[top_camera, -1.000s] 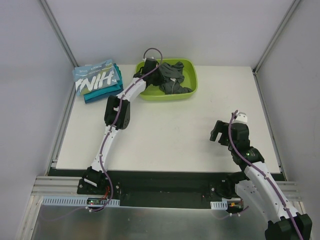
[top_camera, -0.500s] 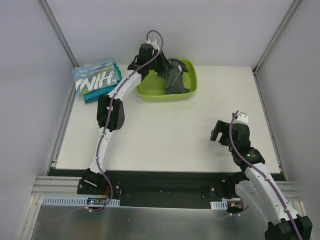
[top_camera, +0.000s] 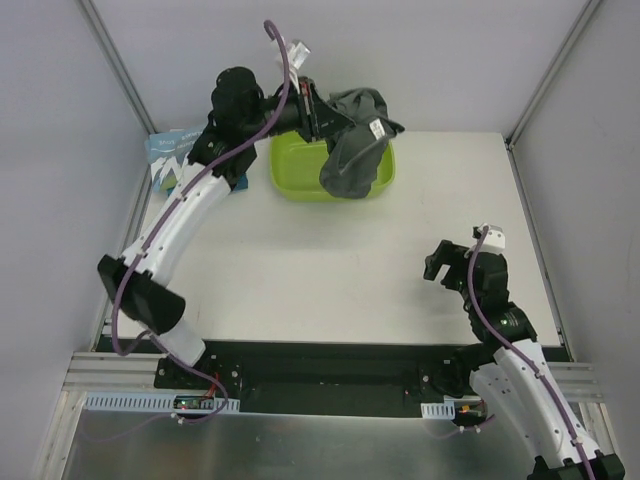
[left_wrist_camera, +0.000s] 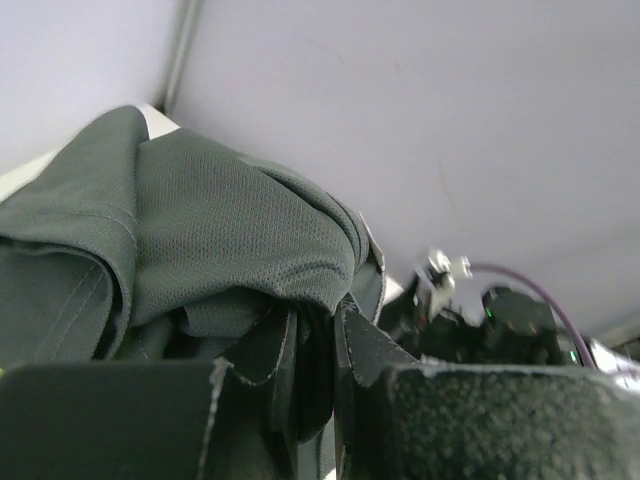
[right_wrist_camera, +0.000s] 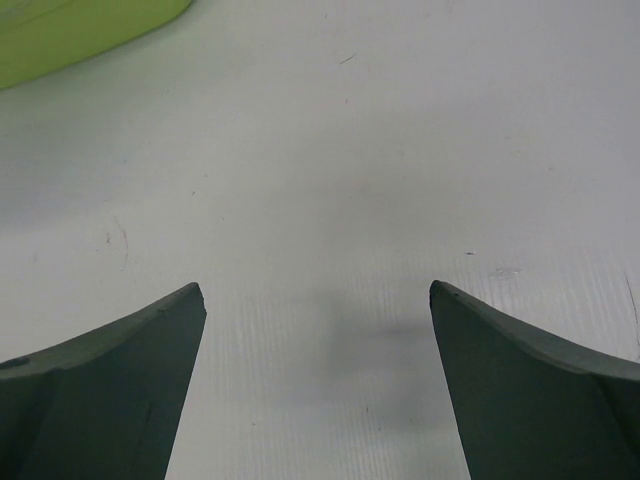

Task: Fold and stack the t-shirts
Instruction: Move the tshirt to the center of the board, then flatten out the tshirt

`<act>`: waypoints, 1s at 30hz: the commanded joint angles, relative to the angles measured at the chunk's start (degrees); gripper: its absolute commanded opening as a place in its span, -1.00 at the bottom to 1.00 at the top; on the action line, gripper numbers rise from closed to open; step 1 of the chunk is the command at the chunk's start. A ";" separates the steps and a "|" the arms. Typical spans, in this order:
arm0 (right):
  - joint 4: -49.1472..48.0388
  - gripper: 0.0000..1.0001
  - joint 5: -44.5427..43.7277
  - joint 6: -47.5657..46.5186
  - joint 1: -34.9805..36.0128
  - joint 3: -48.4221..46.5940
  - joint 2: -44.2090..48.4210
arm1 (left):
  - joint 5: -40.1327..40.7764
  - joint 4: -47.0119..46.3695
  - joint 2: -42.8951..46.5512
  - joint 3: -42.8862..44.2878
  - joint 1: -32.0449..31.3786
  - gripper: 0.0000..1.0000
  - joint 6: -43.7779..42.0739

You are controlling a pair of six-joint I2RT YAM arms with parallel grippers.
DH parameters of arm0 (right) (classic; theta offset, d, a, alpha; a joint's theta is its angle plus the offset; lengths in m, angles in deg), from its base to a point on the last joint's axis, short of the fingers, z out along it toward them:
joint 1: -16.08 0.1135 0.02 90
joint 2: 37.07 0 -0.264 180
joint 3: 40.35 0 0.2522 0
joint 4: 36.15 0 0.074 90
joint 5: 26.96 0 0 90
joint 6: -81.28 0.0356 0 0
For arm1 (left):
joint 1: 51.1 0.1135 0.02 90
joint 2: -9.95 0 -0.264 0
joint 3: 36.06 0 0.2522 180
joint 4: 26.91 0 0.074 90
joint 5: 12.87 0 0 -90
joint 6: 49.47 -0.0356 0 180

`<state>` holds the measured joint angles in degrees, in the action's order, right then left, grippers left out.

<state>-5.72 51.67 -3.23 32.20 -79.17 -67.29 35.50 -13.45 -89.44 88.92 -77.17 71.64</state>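
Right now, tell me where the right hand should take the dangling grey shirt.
Probably take the dark grey t-shirt at its loose lower end, coming from the robot's right side. It hangs bunched from the shut left hand over the green tub; that end is free and faces the open right hand.

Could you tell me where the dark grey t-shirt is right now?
In the top view, the grey t-shirt hangs from the shut left gripper over the green tub at the far edge of the table, right of the folded stack.
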 commanded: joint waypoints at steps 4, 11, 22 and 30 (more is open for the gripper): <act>1.17 0.93 -3.03 0.74 0.14 -0.69 2.71 | 7.60 -0.41 19.49 -22.26 -9.26 -1.00 -14.50; 6.09 0.93 -7.42 1.88 -0.04 -2.97 -1.50 | 23.26 21.70 9.42 -18.07 -9.53 -0.58 -17.31; 6.19 0.93 -2.96 1.19 -0.12 -4.82 -7.49 | 43.45 24.38 23.17 -43.95 -9.62 0.98 -11.17; -0.58 0.98 14.37 -2.51 7.58 -5.87 -12.66 | 52.97 20.43 37.42 -65.85 -6.73 0.98 0.43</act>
<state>-1.57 56.89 -2.99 33.33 -81.29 -76.55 82.65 9.77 -56.20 30.04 -86.17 64.91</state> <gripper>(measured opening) 0.987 0.987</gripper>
